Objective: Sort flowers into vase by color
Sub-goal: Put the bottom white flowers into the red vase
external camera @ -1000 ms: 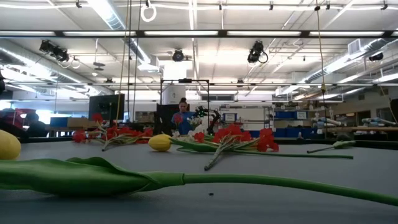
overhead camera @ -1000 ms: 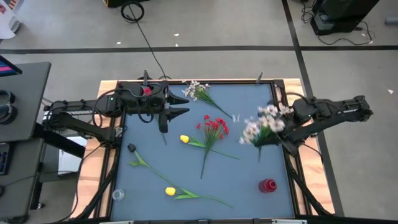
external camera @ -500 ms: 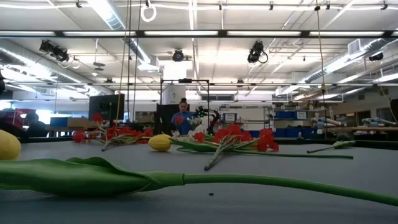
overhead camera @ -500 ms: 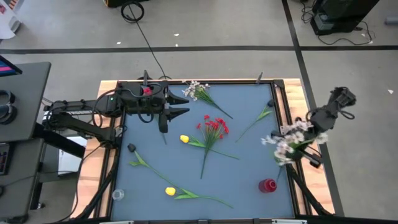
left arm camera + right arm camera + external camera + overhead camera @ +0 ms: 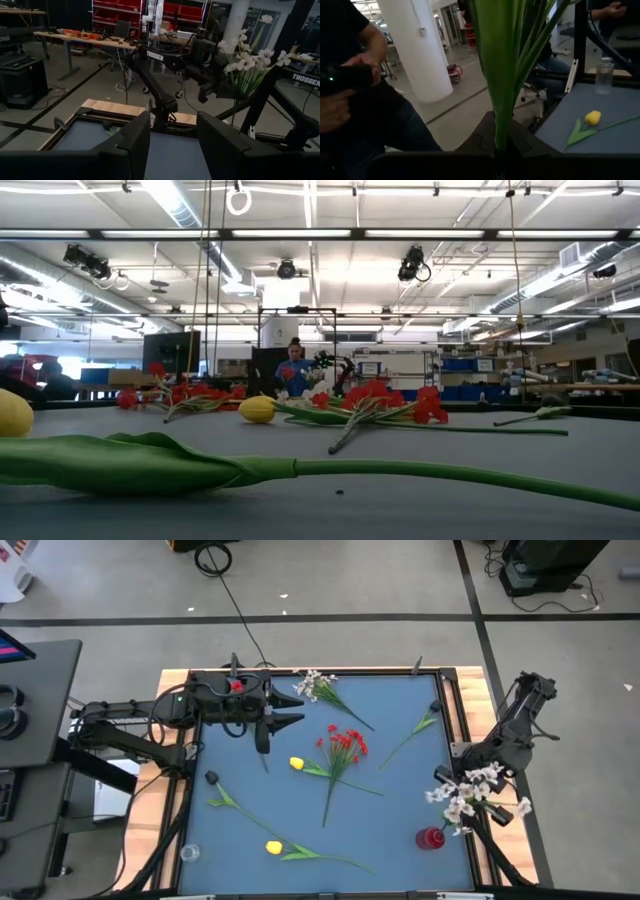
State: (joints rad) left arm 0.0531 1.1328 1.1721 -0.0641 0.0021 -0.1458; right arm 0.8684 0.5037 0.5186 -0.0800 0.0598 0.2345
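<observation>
Right gripper: at the table's right edge, near the front corner; closed on the green stems of a spray of small white artificial blossoms, bunch carried upright, clear of the table.
Left gripper: waiting over the far left part of the table; fingers spread apart, nothing between them.
Small red vase: upright near the front right corner, just beside the carried white spray; no flower visible in it.
Small clear glass vase: front left corner, apparently without flowers.
Dark tulip: lying on the left side of the blue-grey table mat.
Second white blossom spray: lying at the far edge, centre.
Red blossom cluster on long green stems: lying mid-table.
Yellow tulip with long leaves: lying just beside the red cluster, touching its stems.
Second yellow tulip: lying near the front, long stem running toward the right.
Loose green stem with leaves: lying far right, blossom not evident.
Progress: early, by judgement; no flower seen standing in any vase, one white spray in hand, apparently bound for a vase.
Remaining: the carried spray, the other white spray, the red cluster, the tulips.
</observation>
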